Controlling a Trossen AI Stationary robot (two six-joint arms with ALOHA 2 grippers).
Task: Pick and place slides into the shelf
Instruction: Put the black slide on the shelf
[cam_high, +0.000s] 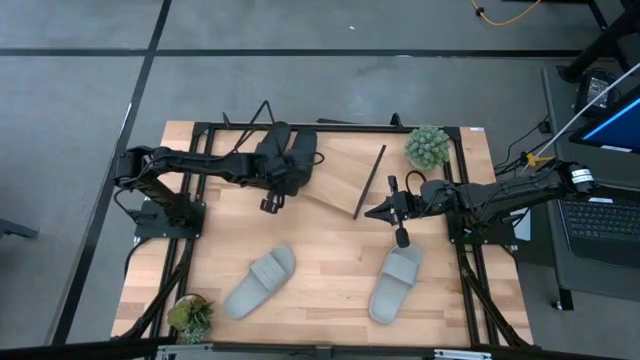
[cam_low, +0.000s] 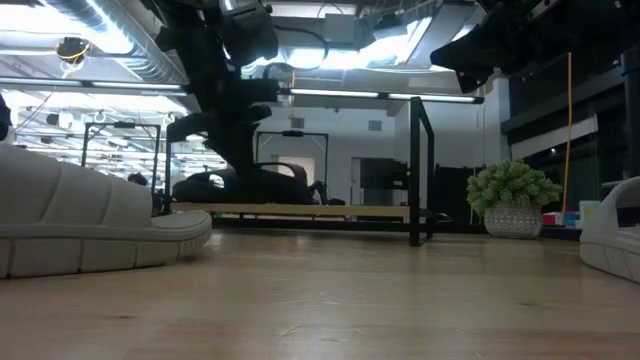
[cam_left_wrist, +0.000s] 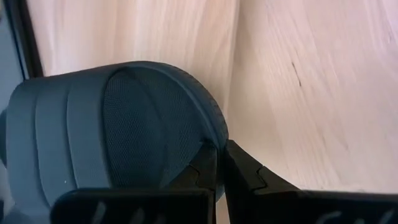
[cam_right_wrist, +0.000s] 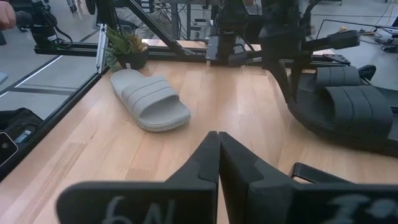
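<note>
Two light grey slides lie on the desk (cam_high: 330, 250) near its front edge in the high view, one (cam_high: 260, 282) toward the left, the other (cam_high: 396, 285) toward the right. The shelf (cam_high: 345, 175) sits skewed by the back edge, with the black slides (cam_high: 288, 160) at its left end. The left gripper (cam_high: 272, 203) hangs just off that end. The right gripper (cam_high: 397, 232) hangs off the shelf's right end, above the right grey slide's far tip; a potted plant (cam_high: 428, 147) stands at the back right corner.

Low view: a grey slide (cam_low: 95, 225) fills the left foreground, the shelf board (cam_low: 300, 211) beyond it.

Left wrist view: left jaws pressed together, holding nothing, by the rim of a black slide (cam_left_wrist: 118, 124) over the shelf board (cam_left_wrist: 298, 81).

Right wrist view: right jaws pressed together, holding nothing, above bare desk; a grey slide (cam_right_wrist: 151, 99) and a black slide (cam_right_wrist: 348, 106) lie ahead.
</note>
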